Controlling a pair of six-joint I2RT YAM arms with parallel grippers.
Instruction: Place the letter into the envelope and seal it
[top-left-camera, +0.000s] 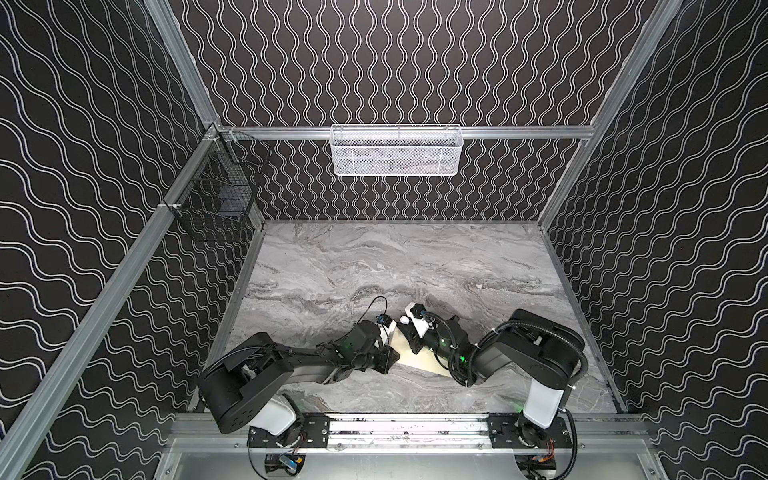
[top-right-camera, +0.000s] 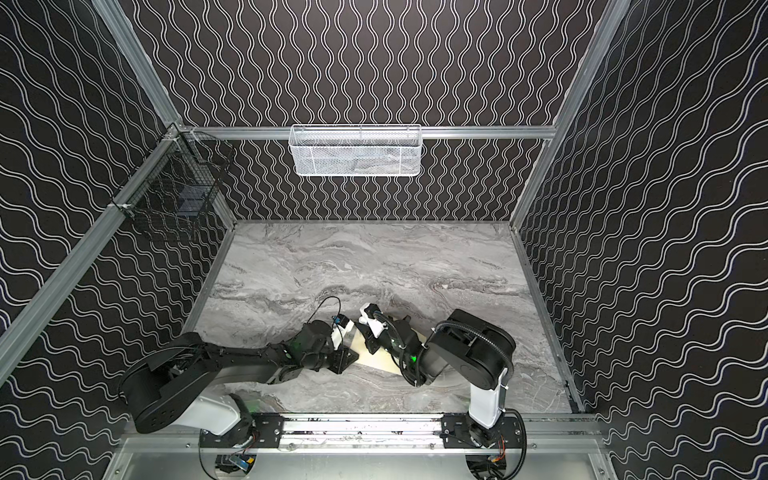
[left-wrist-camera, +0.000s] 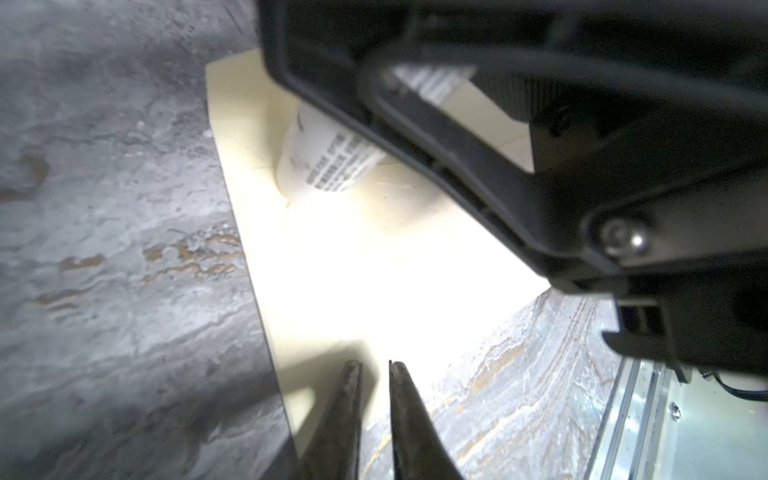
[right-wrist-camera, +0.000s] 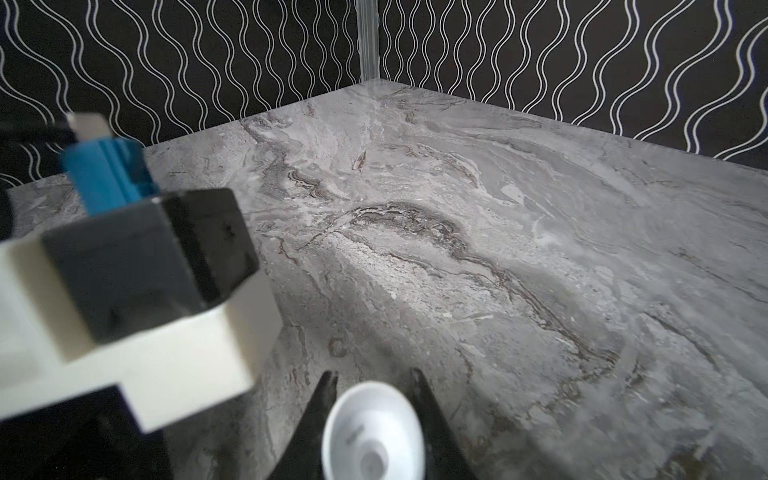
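Your right gripper (right-wrist-camera: 374, 380) clamped on white stick (left-wrist-camera: 324, 166), tip touching envelope (left-wrist-camera: 374, 270); letter unseen (presumably inside); left gripper (left-wrist-camera: 374, 365) over envelope's edge, jaws slightly apart, empty; seal pending.

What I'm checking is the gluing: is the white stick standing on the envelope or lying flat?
Standing, tilted: the right pincer grips the white stick, its end on the envelope in the left wrist view.

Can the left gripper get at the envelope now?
Probably yes: the left gripper is at a free corner of the envelope, while the right gripper, holding the white stick, is farther along it.
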